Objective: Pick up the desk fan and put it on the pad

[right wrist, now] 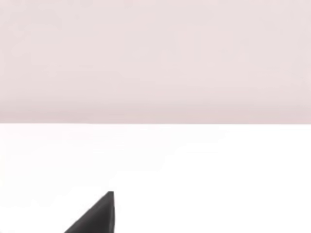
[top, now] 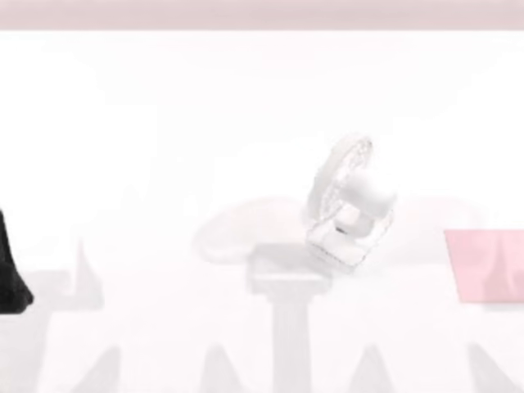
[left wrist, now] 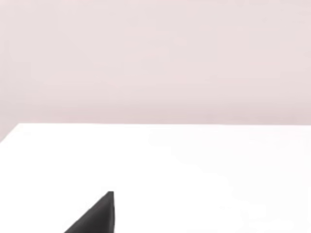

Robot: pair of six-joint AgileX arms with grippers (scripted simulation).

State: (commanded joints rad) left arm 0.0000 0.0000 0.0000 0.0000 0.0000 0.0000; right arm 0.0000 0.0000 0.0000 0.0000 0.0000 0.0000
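Observation:
The desk fan [top: 348, 205] stands on the white table right of centre, with its round mesh grille tilted and its squarish base toward the front. The pink pad [top: 487, 264] lies flat at the table's right edge, cut off by the picture, a short gap to the fan's right. My left gripper [top: 11, 282] is parked at the far left edge, well away from the fan. The left wrist view holds one dark finger [left wrist: 99, 218] over bare table, with nothing beside it. My right gripper is outside the top view. Its wrist view likewise has one finger [right wrist: 99, 218] and bare table.
Pale grey shadows of the arms and the fan fall across the front of the table [top: 164, 123]. A pale pink wall strip [top: 262, 12] runs along the far edge. Neither wrist view shows the fan or the pad.

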